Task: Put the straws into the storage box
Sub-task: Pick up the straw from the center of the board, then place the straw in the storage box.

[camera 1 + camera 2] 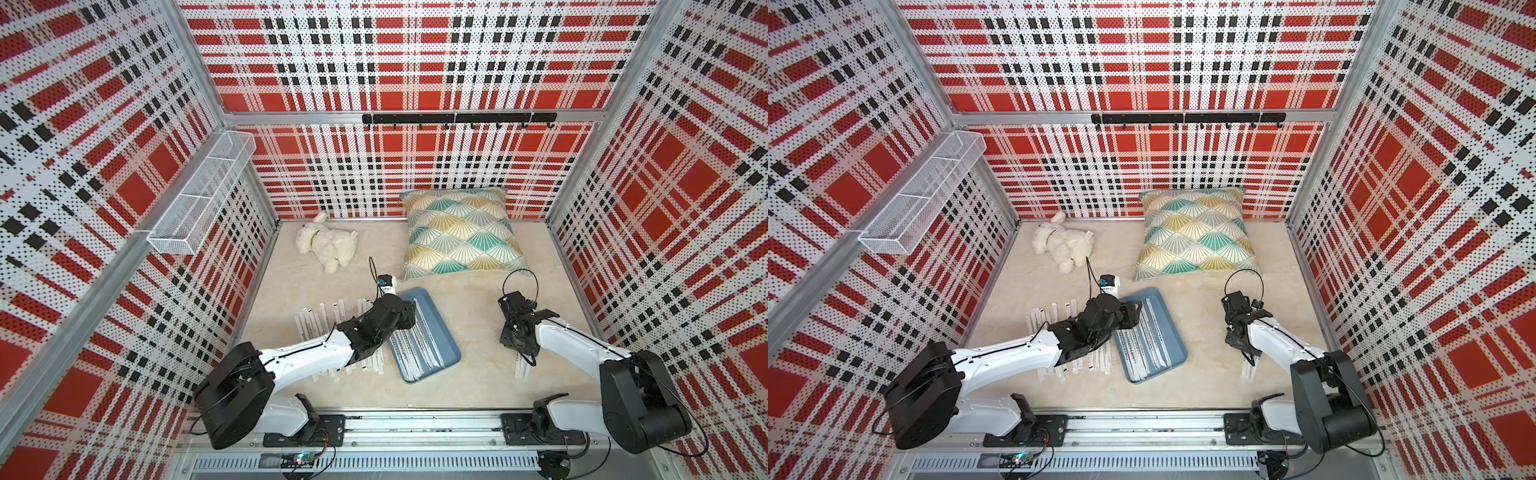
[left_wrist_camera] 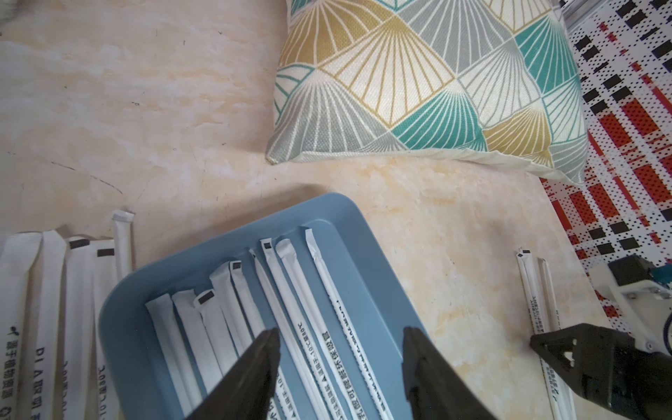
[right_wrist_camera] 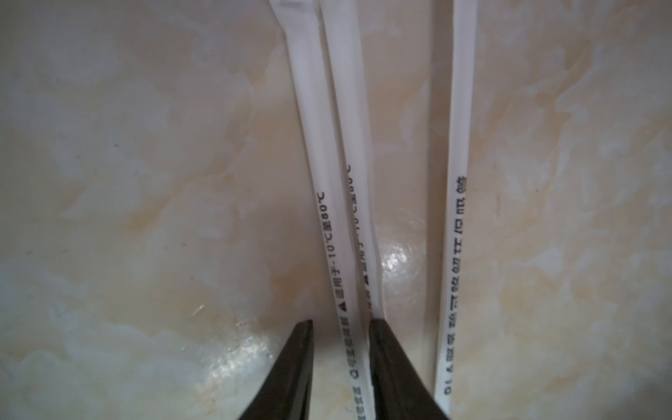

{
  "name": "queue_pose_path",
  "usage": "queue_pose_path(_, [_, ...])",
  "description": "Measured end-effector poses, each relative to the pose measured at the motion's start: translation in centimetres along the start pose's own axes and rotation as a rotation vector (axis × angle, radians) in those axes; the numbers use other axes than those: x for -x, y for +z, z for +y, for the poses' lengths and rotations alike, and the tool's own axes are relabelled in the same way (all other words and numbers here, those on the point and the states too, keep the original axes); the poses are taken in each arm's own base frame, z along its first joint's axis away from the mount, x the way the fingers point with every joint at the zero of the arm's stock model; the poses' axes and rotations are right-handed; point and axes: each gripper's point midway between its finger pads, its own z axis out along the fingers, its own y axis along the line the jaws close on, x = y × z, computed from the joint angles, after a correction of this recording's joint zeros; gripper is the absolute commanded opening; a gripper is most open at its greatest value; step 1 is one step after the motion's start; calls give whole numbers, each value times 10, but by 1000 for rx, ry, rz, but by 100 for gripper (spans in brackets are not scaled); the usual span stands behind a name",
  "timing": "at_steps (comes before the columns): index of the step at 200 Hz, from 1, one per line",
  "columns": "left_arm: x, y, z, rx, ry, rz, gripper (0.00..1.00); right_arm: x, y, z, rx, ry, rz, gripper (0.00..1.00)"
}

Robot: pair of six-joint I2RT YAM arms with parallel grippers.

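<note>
We've right claw (image 3: 342, 322) narrowly spread astride overlapped white paper-wrapped straws (image 3: 329, 203) on cream desk (image 3: 145, 182), left claw (image 2: 342, 334) spread empty over part-filled slate-blue plastic tray (image 2: 363, 232), so closing cld nab two or slip.

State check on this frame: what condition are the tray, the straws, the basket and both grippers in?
Tray: part-filled with straws.
Loose straws: flat on the table beside the tray.
Left gripper: open, empty, over the tray.
Right gripper: open, jaws narrowly astride one table straw.
Basket: empty, on the wall.
</note>
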Motion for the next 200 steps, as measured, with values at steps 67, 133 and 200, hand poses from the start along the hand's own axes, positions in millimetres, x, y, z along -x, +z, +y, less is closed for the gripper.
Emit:
queue_pose_path(67, [1, -4, 2, -3, -4, -7, 59, 3, 2, 13, 51, 1, -10, 15])
queue_pose_path(133, [15, -11, 14, 14, -26, -43, 58, -24, -35, 53, 130, -195, -10, 9])
queue_pose_path(200, [31, -32, 59, 77, -94, -110, 57, -55, -144, 197, 428, -516, -146, 9])
